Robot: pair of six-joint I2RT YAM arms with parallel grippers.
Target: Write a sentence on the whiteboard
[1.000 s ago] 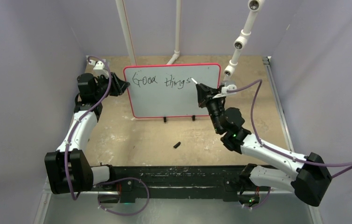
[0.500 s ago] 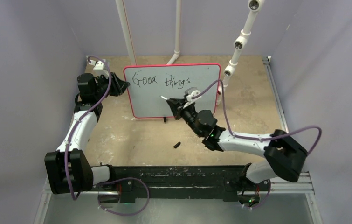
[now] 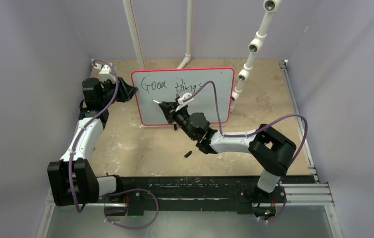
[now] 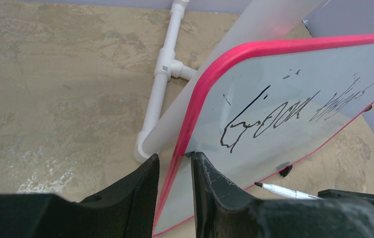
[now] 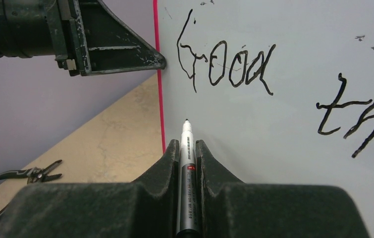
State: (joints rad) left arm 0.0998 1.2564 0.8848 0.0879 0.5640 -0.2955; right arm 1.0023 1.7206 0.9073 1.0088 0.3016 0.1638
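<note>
Right hand (image 5: 187, 144): clamped on marker (image 5: 187, 168), tip aimed at whiteboard (image 5: 284, 163) below "Good", near its left rim; contact I cannot tell.
Left hand (image 4: 175, 163): closed on that rim.
Whiteboard: upright on counter (image 3: 125, 144), long axis left-right, face toward me.
Sentence (image 5: 229, 69): "Good things" only.
Risks, as I judge them: a hard press tips the board out of the clamp; a stroke runs off the rim.

Surface notes, wrist views

Ahead of right gripper (image 5: 187, 145), whiteboard (image 5: 284, 148): glossy, smooth white; rim bright pink plastic; marker (image 5: 187, 130) in its grip: smooth white plastic, silvery barrel; left gripper (image 4: 175, 157): matt black, grainy, edges scuffed pale; table (image 4: 51, 99) beyond it: rough, mottled tan, matt; pipe (image 4: 160, 94): smooth white plastic
</note>
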